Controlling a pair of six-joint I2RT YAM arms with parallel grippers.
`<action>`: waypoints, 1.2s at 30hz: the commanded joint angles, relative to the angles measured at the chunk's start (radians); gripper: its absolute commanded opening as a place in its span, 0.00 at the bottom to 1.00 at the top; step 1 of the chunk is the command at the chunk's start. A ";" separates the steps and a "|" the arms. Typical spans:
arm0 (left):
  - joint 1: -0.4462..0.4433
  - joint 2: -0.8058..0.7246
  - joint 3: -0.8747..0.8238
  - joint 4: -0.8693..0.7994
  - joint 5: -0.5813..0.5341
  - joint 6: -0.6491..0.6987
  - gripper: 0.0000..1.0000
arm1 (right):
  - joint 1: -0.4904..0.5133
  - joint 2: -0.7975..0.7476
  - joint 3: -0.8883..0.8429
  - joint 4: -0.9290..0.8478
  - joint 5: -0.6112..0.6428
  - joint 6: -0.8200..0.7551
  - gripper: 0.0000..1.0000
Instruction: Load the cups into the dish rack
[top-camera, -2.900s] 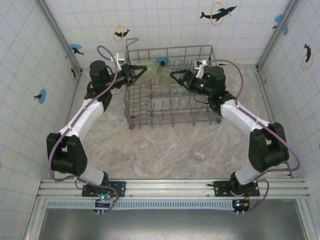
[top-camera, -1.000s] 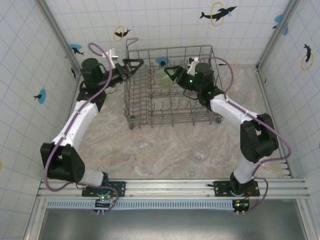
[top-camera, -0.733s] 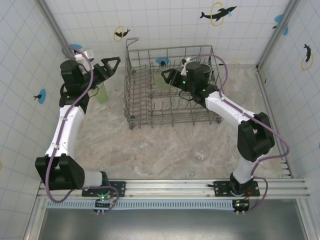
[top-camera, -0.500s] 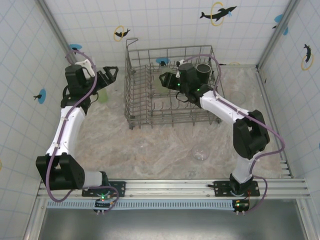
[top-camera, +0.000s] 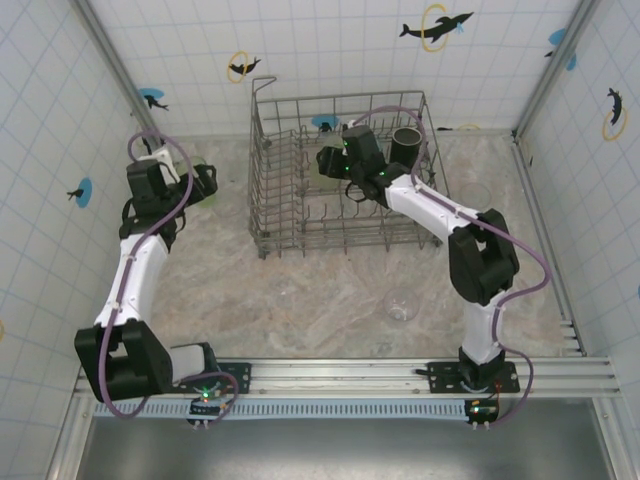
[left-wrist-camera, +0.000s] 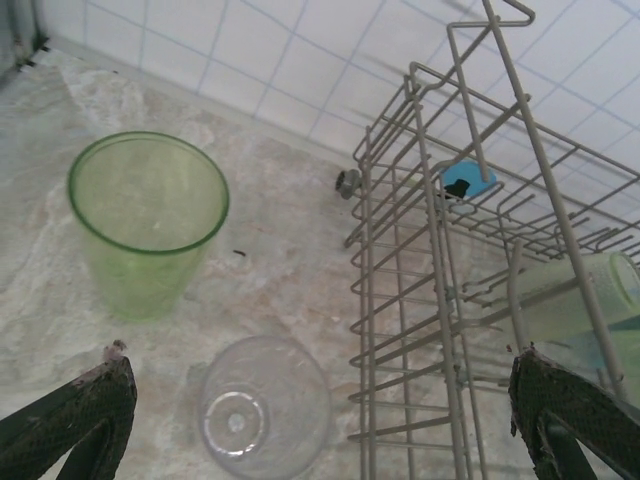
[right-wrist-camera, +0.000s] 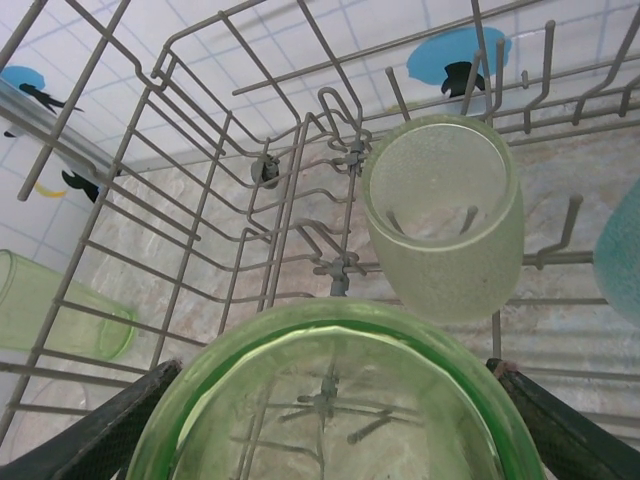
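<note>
Right wrist: right hand (right-wrist-camera: 335, 440) grips a translucent green tumbler (right-wrist-camera: 335, 395) inside the dish rack (top-camera: 300, 220); left hand (left-wrist-camera: 320, 420) spread wide.

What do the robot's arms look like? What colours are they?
The left arm and right arm have white tube-shaped links between chunky black joints. A thin purple cable loops along each. The left tool and right tool are black, with rough dark fingers. Little green lights glow at the bases.
</note>
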 joint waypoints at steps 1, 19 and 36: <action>0.009 -0.051 -0.042 0.054 -0.053 0.030 0.98 | 0.014 0.044 0.064 -0.007 0.031 -0.019 0.52; 0.022 -0.035 -0.043 0.046 -0.029 -0.016 0.98 | 0.064 0.178 0.204 -0.082 0.150 -0.122 0.53; 0.028 -0.017 -0.037 0.030 -0.036 -0.036 0.98 | 0.096 0.322 0.364 -0.186 0.211 -0.199 0.57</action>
